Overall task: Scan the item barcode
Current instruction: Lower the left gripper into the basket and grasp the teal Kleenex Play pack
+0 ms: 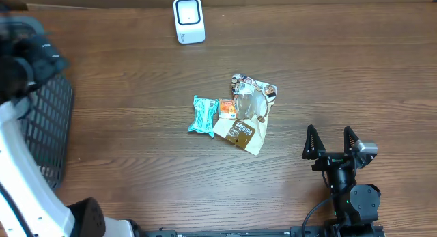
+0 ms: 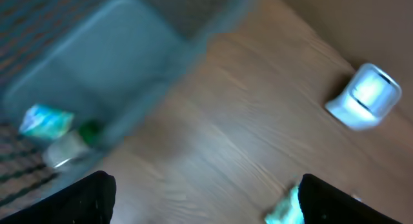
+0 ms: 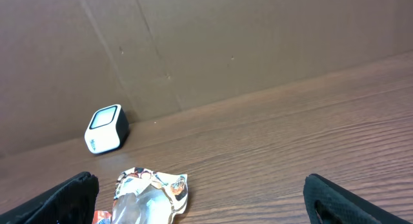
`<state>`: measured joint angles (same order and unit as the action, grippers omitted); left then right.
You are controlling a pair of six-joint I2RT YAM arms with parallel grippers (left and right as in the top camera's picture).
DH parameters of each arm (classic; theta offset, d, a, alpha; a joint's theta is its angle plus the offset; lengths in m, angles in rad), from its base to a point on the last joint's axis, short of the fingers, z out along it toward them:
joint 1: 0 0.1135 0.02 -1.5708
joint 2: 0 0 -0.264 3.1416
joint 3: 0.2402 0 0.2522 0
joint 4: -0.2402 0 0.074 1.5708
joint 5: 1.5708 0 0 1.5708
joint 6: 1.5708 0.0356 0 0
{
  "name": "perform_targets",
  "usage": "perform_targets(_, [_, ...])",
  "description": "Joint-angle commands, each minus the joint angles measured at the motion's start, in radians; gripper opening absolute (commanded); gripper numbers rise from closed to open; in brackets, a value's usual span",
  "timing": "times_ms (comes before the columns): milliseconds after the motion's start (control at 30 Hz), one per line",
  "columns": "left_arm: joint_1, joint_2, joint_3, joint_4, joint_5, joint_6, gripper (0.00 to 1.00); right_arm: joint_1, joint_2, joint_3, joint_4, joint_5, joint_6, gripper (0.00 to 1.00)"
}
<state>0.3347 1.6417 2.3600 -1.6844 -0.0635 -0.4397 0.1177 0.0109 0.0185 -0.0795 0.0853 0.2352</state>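
Observation:
The white barcode scanner point(image 1: 188, 20) stands at the back of the table, also seen from the left wrist point(image 2: 365, 97) and the right wrist point(image 3: 105, 128). Mid-table lie a teal packet point(image 1: 203, 115), a small orange packet point(image 1: 227, 108) and a crinkled clear-and-brown snack bag point(image 1: 247, 114), touching one another. My left gripper point(image 2: 206, 208), blurred in the overhead view point(image 1: 37, 56), hovers open and empty by the basket at far left. The right gripper point(image 1: 331, 141) rests open and empty to the right of the pile, with the snack bag point(image 3: 151, 195) ahead of it.
A black mesh basket point(image 1: 51, 121) stands at the table's left edge; the blurred left wrist view shows a teal packet point(image 2: 45, 121) and a green-capped item point(image 2: 72, 145) inside it. A brown cardboard wall point(image 3: 206, 50) backs the table.

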Motion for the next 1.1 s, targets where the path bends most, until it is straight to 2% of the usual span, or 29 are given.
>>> perform_targets(0, [0.175, -0.01, -0.073, -0.005, 0.009, -0.083, 0.94, -0.007, -0.008, -0.011, 0.005, 0.003, -0.001, 1.0])
perform_targets(233, [0.431, -0.009, -0.275, 0.064, 0.048, -0.142, 1.0, -0.007, -0.008, -0.011, 0.005, 0.003, -0.001, 1.0])
perform_targets(433, [0.579, 0.0, -0.529, 0.244, 0.128, -0.171, 0.99, -0.007, -0.008, -0.011, 0.005, 0.003, -0.001, 1.0])
perform_targets(733, [0.609, 0.046, -0.772, 0.454, 0.023, -0.17, 1.0, -0.007, -0.008, -0.011, 0.005, 0.003, -0.001, 1.0])
perform_targets(1067, [0.609, 0.122, -0.867, 0.53, -0.09, -0.17, 1.0, -0.007, -0.008, -0.011, 0.005, 0.003, -0.001, 1.0])
